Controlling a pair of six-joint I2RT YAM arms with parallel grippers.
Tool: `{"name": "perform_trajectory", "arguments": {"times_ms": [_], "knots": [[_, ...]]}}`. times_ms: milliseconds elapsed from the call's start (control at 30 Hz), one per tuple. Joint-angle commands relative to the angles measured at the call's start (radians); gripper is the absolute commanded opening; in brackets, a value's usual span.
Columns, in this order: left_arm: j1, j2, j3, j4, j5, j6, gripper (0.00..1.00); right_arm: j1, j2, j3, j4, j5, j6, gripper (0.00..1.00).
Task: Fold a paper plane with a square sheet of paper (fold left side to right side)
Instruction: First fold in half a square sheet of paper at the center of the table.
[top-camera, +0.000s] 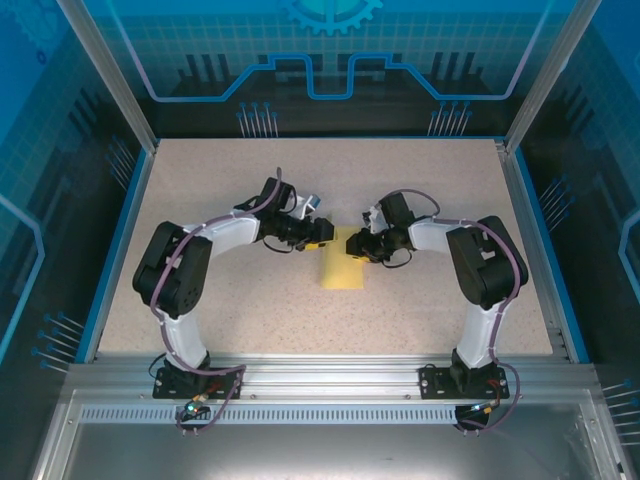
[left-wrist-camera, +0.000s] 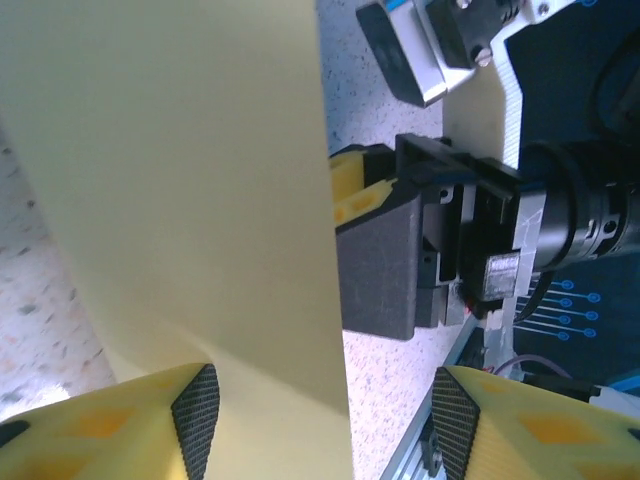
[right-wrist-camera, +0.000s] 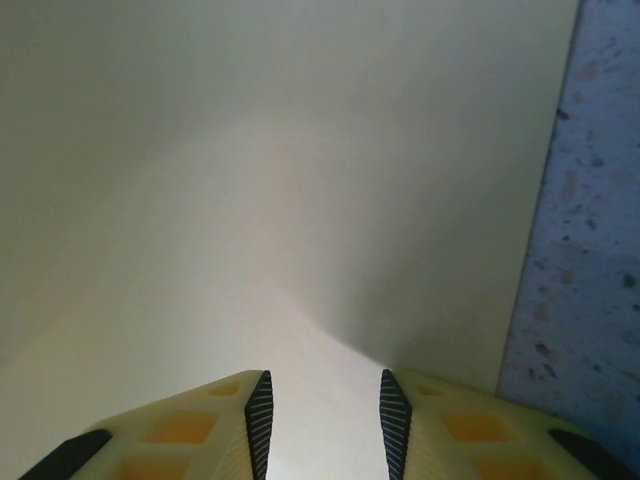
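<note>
From above, the square sheet of paper (top-camera: 343, 268) lies folded over and bulging up on the speckled table (top-camera: 250, 310) as a narrow upright strip. Its far end sits between the two hands. The left gripper (top-camera: 324, 232) is at the strip's upper left corner and the right gripper (top-camera: 357, 246) at its upper right edge. The two tips are close together, and we cannot read either jaw from here.

In the left wrist view, the left gripper (left-wrist-camera: 325, 425) stands wide apart, clamped on nothing. The yellow paper (left-wrist-camera: 180, 180) runs straight out ahead of it, and its near end drops between the pads (left-wrist-camera: 197, 420), closer to the one on the view's left. Ahead and towards the other pad, the right gripper (left-wrist-camera: 360, 220) sits against the sheet's edge.

In the right wrist view, the right gripper (right-wrist-camera: 325, 420) has its ribbed pads (right-wrist-camera: 260, 415) a little apart with nothing pinched between them. The paper (right-wrist-camera: 280, 180) spreads just beyond its tips. A soft raised ridge runs away from the gap. We cannot tell whether the tips touch the sheet. Bare table (right-wrist-camera: 585, 250) shows at the view's right edge.
</note>
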Motion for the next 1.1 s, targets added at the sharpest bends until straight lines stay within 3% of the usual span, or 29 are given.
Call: {"name": "perform_trajectory", "arguments": {"times_ms": [0, 333, 600, 933, 1067], "knots": [[-0.014, 0.042, 0.035, 0.026, 0.039, -0.037, 0.59, -0.017, -0.018, -0.028, 0.042, -0.037, 0.030, 0.37], [-0.019, 0.080, 0.047, 0.070, 0.038, -0.071, 0.41, -0.093, -0.129, -0.050, 0.096, -0.126, 0.068, 0.41], [-0.020, 0.092, 0.047, 0.075, 0.030, -0.074, 0.27, -0.078, -0.120, -0.052, 0.242, -0.218, 0.183, 0.43], [-0.019, 0.100, 0.048, 0.076, 0.029, -0.078, 0.22, -0.031, -0.060, -0.029, 0.245, -0.214, 0.205, 0.40], [-0.020, 0.095, 0.047, 0.076, 0.027, -0.078, 0.23, -0.022, -0.052, -0.020, 0.204, -0.200, 0.180, 0.30]]}}
